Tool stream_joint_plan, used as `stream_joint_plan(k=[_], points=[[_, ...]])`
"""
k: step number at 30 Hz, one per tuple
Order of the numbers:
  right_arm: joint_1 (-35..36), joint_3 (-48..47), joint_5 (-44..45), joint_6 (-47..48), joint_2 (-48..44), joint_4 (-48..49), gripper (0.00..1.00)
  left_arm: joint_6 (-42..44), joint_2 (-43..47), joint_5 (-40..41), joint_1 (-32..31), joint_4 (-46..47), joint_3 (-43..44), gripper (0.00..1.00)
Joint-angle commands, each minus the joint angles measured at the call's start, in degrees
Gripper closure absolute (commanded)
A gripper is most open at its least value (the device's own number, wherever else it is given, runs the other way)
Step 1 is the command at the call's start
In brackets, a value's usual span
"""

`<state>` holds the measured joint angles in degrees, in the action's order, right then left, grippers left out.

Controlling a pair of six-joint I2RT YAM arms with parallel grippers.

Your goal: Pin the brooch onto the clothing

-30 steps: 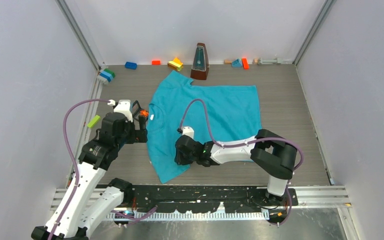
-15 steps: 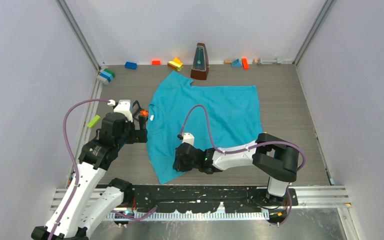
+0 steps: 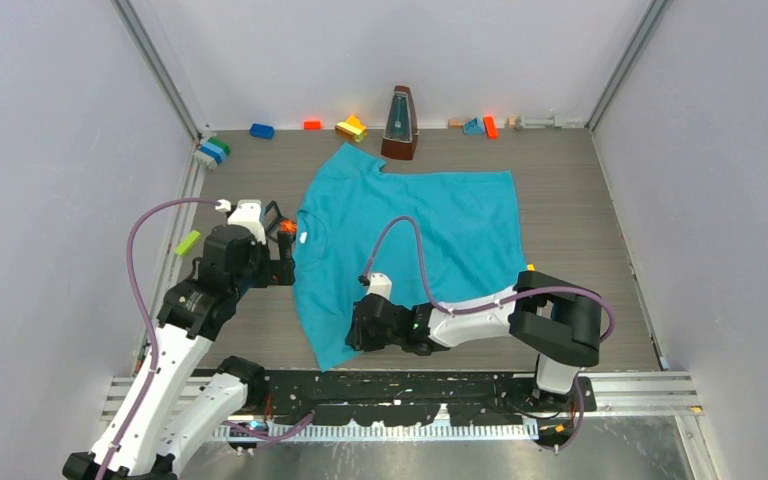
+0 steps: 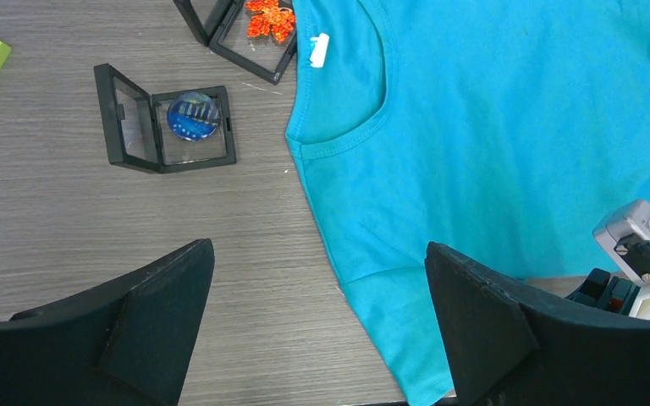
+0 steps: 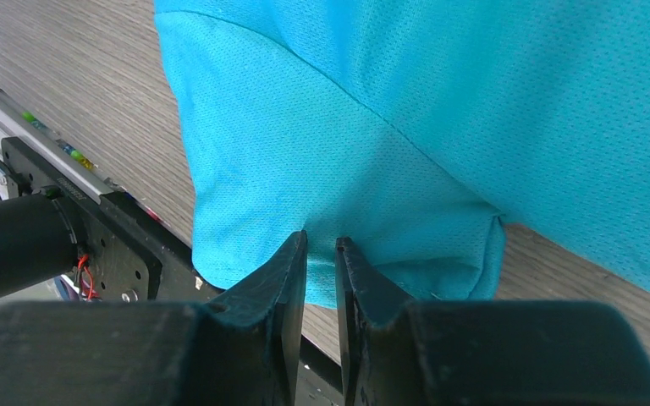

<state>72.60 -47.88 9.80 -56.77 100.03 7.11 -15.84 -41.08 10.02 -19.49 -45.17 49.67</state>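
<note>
**Sleeve first, brooch after**

My left tool (image 4: 318,247) hung wide apart over the tabletop (image 4: 68,228), holding nothing. The blue brooch (image 4: 193,117) sat in its open case (image 4: 127,110) beside the collar of the T-shirt (image 4: 508,127), which lay flat mid-tabletop. My right tool (image 5: 320,241) stood nearly together at the near sleeve hem. I judged a low, gentle tug would smooth it without bunching. Whether cloth sat between its jaws, I could not tell. The orange brooch (image 4: 269,15) was cut off.

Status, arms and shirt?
Left gripper open over edge of teal-blue fabric T-shirt. Right gripper nearly closed at sleeve, grip unclear. Orange leaf brooch, blue round brooch cased, unpinned.
</note>
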Motion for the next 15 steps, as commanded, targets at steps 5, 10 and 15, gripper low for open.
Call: stream_joint_plan(k=[5, 10, 15], points=[[2.46, 2.43, 1.36, -1.14, -0.91, -4.88, 0.75, 0.72, 0.47, 0.09, 0.15, 2.73, -0.10, 0.00], [3.14, 2.66, 1.69, -1.29, -1.49, -5.88, 0.75, 0.81, 0.34, 0.09, 0.15, 2.76, -0.10, 0.00], [3.33, 1.51, 1.94, -0.16, -1.48, -6.43, 0.75, 0.82, -0.16, -0.03, 0.15, 3.15, -0.02, 0.00]])
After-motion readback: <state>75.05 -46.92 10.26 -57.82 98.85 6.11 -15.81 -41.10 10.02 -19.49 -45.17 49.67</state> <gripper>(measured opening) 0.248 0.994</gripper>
